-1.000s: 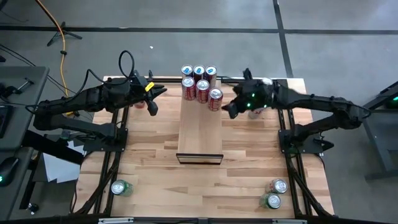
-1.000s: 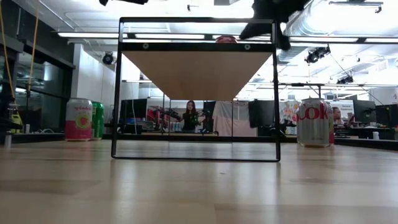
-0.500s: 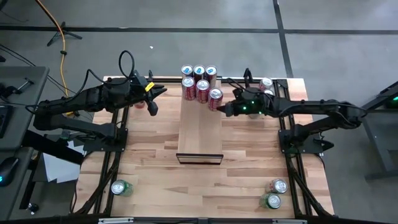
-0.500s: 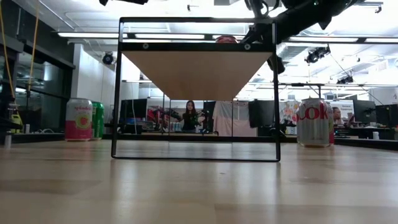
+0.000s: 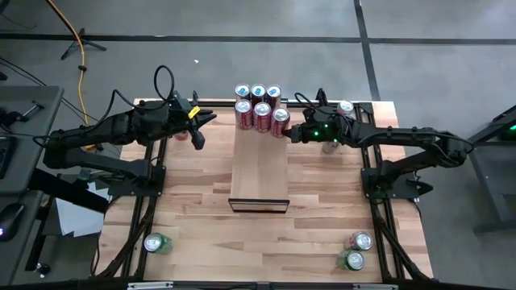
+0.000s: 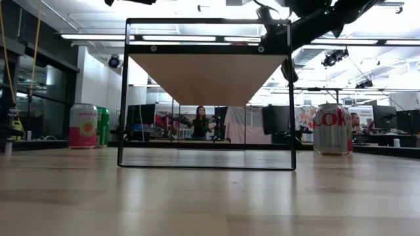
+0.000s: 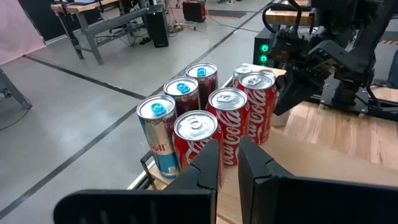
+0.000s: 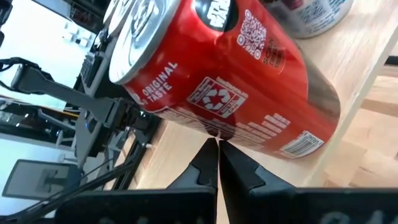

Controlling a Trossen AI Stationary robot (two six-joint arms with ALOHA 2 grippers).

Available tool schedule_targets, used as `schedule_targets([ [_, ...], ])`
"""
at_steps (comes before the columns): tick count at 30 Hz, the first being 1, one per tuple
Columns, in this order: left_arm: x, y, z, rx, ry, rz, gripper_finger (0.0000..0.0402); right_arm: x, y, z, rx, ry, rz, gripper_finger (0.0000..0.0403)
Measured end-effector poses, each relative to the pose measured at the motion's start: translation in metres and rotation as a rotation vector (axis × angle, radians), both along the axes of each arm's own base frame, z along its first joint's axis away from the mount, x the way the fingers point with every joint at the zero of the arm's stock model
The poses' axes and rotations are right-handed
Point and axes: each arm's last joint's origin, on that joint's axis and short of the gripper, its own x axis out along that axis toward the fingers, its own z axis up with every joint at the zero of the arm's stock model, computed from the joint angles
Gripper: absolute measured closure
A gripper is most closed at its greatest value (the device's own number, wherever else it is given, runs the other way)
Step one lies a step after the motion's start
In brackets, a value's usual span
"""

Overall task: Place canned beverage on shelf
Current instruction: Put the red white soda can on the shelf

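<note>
The shelf (image 5: 258, 169) is a pale raised panel in the middle of the table, its dark frame (image 6: 208, 98) toward the near edge. Several cans stand upright in a cluster on its far end: red ones (image 7: 199, 140) and blue-topped ones (image 7: 158, 127). The red can (image 5: 280, 120) at the cluster's right (image 7: 258, 102) has my right gripper (image 5: 290, 134) shut against its side (image 8: 217, 144). My left gripper (image 5: 198, 138) hovers shut left of the shelf, aimed at the cluster (image 7: 228, 149). My right gripper touches the red can's side wall (image 8: 219, 127) with the tips of its shut fingers, low on the printed label. The fingers come from the table's right, slanting slightly down. The can stands upright on the shelf's far right corner, beside the other cans.
More cans stand on the table: a green one (image 5: 157, 242) near left, two (image 5: 355, 250) near right, one (image 5: 345, 107) far right behind my right arm. The low view shows a pink can (image 6: 83, 125) and a silver-red can (image 6: 330, 128).
My right gripper has sunk, rolled and gone left toward the shelf until its shut tips met the red can. The can has slid a little toward the far edge, closer to the cluster, still upright.
</note>
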Motion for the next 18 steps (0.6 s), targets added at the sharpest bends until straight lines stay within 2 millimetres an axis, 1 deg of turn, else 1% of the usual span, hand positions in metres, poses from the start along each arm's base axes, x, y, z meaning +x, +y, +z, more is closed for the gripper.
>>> schedule_targets([
  [11, 0.0, 0.0, 0.0001, 0.0, -0.001, 0.001, 0.0401, -0.0023, -0.0079, 0.0002, -0.045, 0.009, -0.014, 0.0403],
  [18, -0.0001, 0.0, 0.0001, 0.0, -0.001, 0.002, 0.0401, -0.0018, -0.009, 0.0022, -0.063, -0.011, -0.009, 0.0403],
])
